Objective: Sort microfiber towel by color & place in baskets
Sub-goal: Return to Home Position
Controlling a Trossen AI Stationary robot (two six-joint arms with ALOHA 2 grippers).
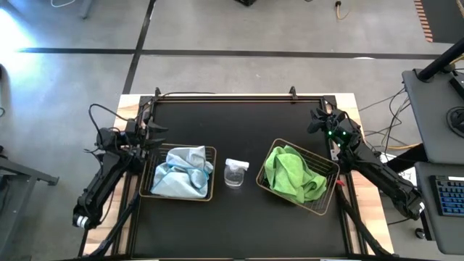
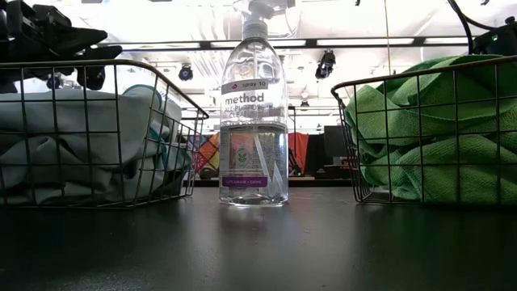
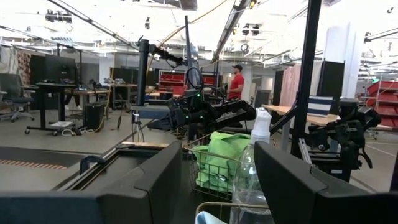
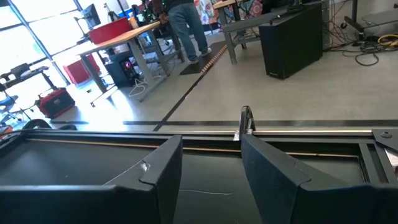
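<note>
Pale blue towels (image 1: 181,172) lie bunched in the left wire basket (image 1: 212,174); they also show behind that basket's mesh (image 2: 81,145) in the low view. Lime green towels (image 1: 292,174) fill the right basket (image 1: 330,190), seen too in the low view (image 2: 428,137) and the left wrist view (image 3: 221,155). My left gripper (image 1: 148,134) rests at the table's left edge beside the blue basket, open and empty, its fingers (image 3: 217,186) apart. My right gripper (image 1: 317,119) is raised near the table's far right corner, open and empty (image 4: 211,168).
A clear spray bottle (image 1: 235,172) stands between the two baskets, upright (image 2: 254,113). The black table top (image 1: 239,123) is bare along its far half. A rail frames the table's far edge (image 4: 249,130). People stand in the room beyond.
</note>
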